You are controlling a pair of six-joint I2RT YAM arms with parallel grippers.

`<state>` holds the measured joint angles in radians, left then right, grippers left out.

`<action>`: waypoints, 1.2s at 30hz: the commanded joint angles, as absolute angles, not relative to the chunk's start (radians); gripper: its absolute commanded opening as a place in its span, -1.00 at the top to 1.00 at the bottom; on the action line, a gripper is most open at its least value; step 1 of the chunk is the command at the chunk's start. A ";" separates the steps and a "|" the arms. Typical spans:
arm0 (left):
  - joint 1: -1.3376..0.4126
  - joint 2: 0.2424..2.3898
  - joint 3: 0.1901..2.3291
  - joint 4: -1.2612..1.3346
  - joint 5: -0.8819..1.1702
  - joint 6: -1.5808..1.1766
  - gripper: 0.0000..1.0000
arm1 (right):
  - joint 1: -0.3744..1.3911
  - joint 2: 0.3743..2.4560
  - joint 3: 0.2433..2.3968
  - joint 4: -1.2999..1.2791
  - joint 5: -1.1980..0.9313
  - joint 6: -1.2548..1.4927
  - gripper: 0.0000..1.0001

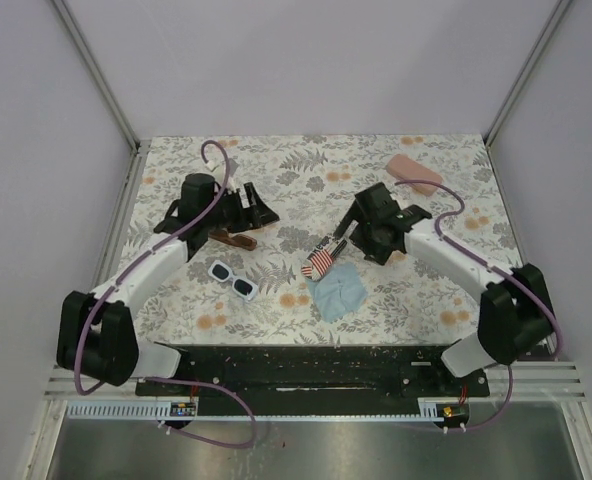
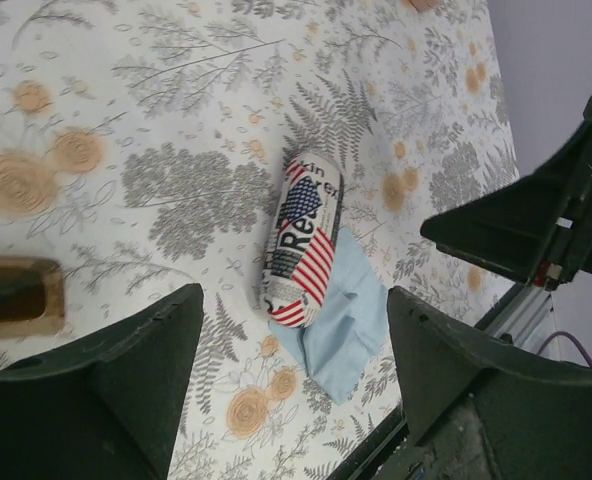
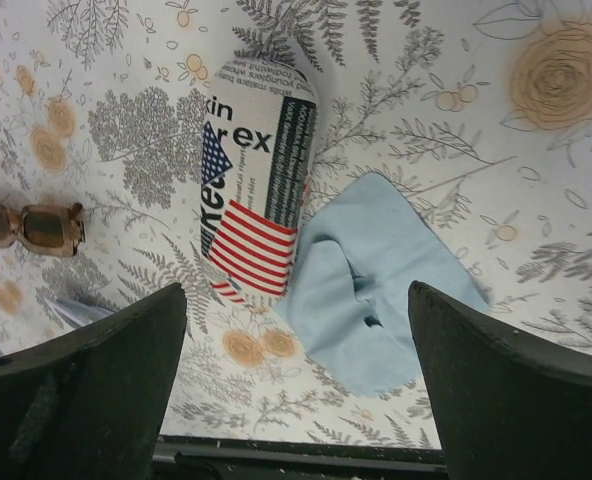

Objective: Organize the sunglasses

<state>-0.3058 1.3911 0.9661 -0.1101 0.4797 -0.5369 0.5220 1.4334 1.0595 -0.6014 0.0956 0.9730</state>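
We see both sunglasses loose on the table (image 1: 426, 290), left of the pouch (image 1: 319, 260): slim brown pair (image 1: 233, 239), chunky glossy white pair (image 1: 233, 281). We judge nothing is packed yet. The pouch is soft printed fabric overlapping a limp blue cloth (image 1: 338, 292). The left end effector (image 2: 291, 300) and right end effector (image 3: 296, 295) gape wide, empty.

Lettering found on one item only: the stars-and-stripes pouch (image 3: 256, 190).
- Right wrist view: black fragments "kin" and "r ex" on the white upper part; larger white "Re" running lengthwise beside the blue star field.
- Left wrist view: "kin" and "Re" on the same item.
- Fine-print block on its white side: too small to read.
- Top view: nothing legible.
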 commanded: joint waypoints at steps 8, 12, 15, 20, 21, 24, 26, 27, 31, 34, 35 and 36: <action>-0.235 1.011 0.782 -0.181 0.289 -0.543 -0.63 | 0.635 1.804 1.400 -0.762 0.247 1.114 -0.99; -0.235 0.905 0.776 -0.262 0.235 -0.500 -0.70 | 0.640 1.848 1.422 -0.764 0.244 1.135 -0.99; -0.235 0.865 0.775 -0.294 0.215 -0.483 -0.73 | 0.646 1.882 1.442 -0.764 0.242 1.140 -0.99; -0.235 0.856 0.769 -0.307 0.204 -0.465 -0.74 | 0.658 1.940 1.476 -0.764 0.222 1.150 -0.99; -0.235 0.857 0.769 -0.308 0.204 -0.462 -0.74 | 0.663 1.953 1.486 -0.764 0.222 1.150 -0.99; -0.235 0.861 0.769 -0.314 0.198 -0.450 -0.75 | 0.667 1.980 1.505 -0.765 0.218 1.157 -0.98; -0.235 0.861 0.770 -0.318 0.196 -0.446 -0.75 | 0.670 1.993 1.516 -0.767 0.218 1.158 -0.85; -0.233 0.861 0.772 -0.318 0.198 -0.443 -0.75 | 0.673 1.996 1.522 -0.765 0.218 1.158 -0.79; -0.233 0.864 0.775 -0.318 0.202 -0.442 -0.75 | 0.676 2.008 1.535 -0.767 0.219 1.154 -0.57; -0.233 0.868 0.779 -0.319 0.196 -0.437 -0.75 | 0.677 2.016 1.540 -0.765 0.212 1.147 -0.53; -0.235 0.870 0.778 -0.319 0.195 -0.439 -0.75 | 0.676 2.022 1.542 -0.765 0.210 1.149 -0.51; -0.233 0.871 0.778 -0.321 0.198 -0.439 -0.75 | 0.678 2.023 1.542 -0.765 0.207 1.149 -0.49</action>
